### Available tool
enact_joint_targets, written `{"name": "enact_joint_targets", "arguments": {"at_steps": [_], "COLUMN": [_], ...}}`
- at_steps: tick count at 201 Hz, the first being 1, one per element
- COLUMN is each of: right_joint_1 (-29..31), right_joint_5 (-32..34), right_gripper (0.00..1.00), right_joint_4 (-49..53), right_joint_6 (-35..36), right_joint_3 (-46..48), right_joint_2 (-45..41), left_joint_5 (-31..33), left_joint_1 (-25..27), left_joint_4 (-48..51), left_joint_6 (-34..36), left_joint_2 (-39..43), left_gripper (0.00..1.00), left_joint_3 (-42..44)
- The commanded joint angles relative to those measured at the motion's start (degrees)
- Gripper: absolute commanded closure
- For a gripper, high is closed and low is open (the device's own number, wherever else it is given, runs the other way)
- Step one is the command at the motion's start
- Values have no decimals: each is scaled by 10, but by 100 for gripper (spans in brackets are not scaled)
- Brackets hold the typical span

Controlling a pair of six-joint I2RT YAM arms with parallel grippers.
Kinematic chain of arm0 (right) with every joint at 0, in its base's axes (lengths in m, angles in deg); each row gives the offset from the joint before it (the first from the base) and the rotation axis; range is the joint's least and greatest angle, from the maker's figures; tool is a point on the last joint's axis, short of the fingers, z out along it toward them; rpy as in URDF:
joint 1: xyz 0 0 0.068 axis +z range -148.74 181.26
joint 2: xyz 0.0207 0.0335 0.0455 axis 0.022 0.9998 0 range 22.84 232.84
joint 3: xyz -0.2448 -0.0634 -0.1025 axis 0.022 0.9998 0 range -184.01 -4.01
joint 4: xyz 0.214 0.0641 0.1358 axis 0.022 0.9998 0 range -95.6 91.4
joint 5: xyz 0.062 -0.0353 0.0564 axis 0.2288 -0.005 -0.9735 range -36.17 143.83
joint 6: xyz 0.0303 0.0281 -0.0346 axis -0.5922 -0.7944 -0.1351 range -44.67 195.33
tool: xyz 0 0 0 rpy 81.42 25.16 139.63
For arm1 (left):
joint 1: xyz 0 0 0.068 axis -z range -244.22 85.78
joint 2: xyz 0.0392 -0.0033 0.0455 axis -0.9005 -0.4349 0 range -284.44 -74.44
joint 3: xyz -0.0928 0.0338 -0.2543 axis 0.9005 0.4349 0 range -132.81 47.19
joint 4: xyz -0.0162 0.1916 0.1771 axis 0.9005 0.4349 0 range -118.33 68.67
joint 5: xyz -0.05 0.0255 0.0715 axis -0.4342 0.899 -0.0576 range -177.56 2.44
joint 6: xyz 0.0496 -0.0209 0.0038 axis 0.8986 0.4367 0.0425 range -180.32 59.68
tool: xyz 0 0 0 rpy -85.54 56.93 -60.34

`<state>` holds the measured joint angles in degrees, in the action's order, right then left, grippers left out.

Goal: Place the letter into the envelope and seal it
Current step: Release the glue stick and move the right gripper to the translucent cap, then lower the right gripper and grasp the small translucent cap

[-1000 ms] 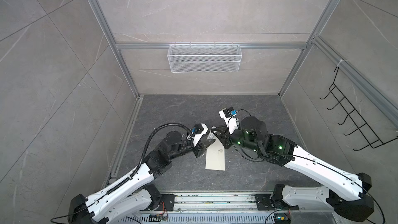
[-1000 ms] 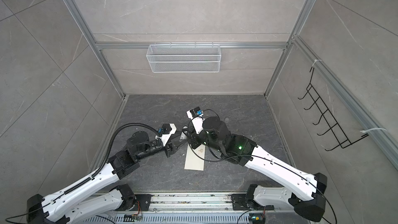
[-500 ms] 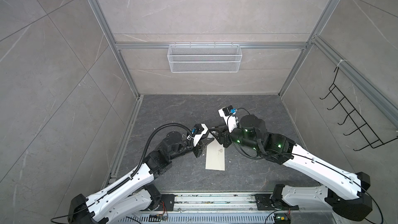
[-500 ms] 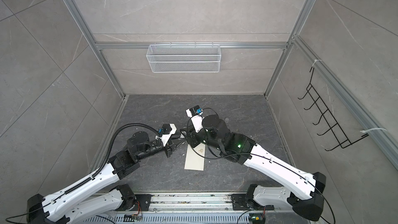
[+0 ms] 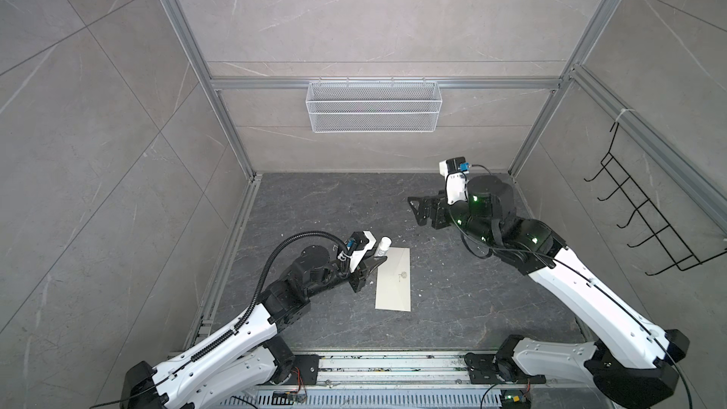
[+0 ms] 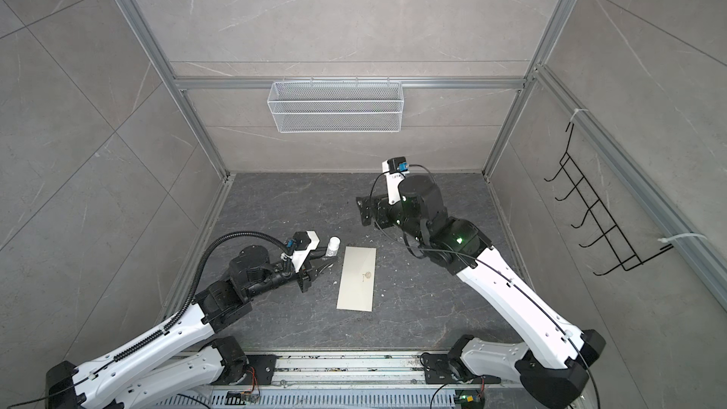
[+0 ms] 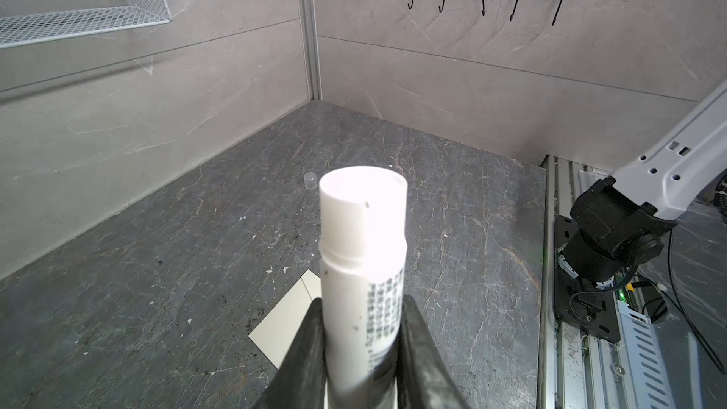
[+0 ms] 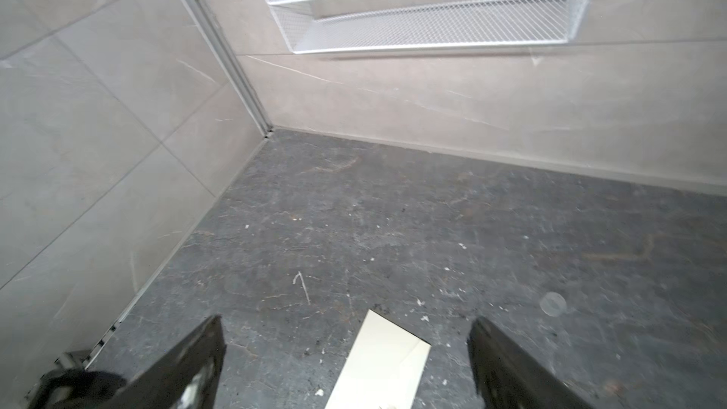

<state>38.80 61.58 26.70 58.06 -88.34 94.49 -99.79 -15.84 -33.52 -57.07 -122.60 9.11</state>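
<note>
1. Now, in a top view you see the envelope (image 5: 393,279) lying flat on the dark bench (image 5: 472,308). It is near the middle, a little toward the front edge, with its long sides running front to back and its small emblem facing up. Your left pincer (image 5: 373,265) is at the envelope's left edge, close to its far left corner, and is clamped on a white glue stick (image 5: 384,246). Your right pincer (image 5: 417,210) hangs well apart from the envelope, toward the bench's back right corner, with its jaws spread wide and empty.
2. In a top view a strip of bare bench separates the left pincer (image 6: 319,266) from the envelope (image 6: 357,278). The right pincer (image 6: 364,210) again shows wide jaws.
3. From the left wrist, you see the glue stick (image 7: 362,261) gripped between two dark fingers (image 7: 307,340), its flat white end pointing toward the back right corner. One corner of the envelope (image 7: 287,324) shows on the bench below it. A small clear cap (image 7: 310,181) stands farther toward that corner.
4. From the right wrist, slightly blurred, your right pincer (image 8: 346,319) has its fingers (image 8: 196,356) far apart with nothing held. One end of the envelope (image 8: 385,363) lies on the bench below the gap. The clear cap (image 8: 552,303) sits apart from it, and a wire basket (image 8: 432,5) hangs on the back wall.
</note>
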Motion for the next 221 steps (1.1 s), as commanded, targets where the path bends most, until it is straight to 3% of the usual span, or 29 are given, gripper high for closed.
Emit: {"name": "enact_joint_targets", "arguments": {"at_steps": [1, 63, 126, 221], "right_joint_1": [-65, -219, -255, -281], "right_joint_5": [-25, -91, -74, -60], "right_gripper": [2, 4, 8, 29], "right_joint_4": [57, 102, 159, 170], "right_joint_6": [11, 15, 55, 76], "right_joint_3": [-18, -59, -143, -203], "right_joint_2": [54, 226, 380, 518], "left_joint_5": [0, -1, -3, -4], "left_joint_1": [1, 1, 1, 1], "left_joint_4": [-20, -19, -32, -32], "left_joint_6": [2, -3, -9, -13], "left_joint_2": [14, 29, 21, 5], "left_gripper": [100, 100, 100, 100], "left_joint_3": [-2, 9, 19, 15]}}
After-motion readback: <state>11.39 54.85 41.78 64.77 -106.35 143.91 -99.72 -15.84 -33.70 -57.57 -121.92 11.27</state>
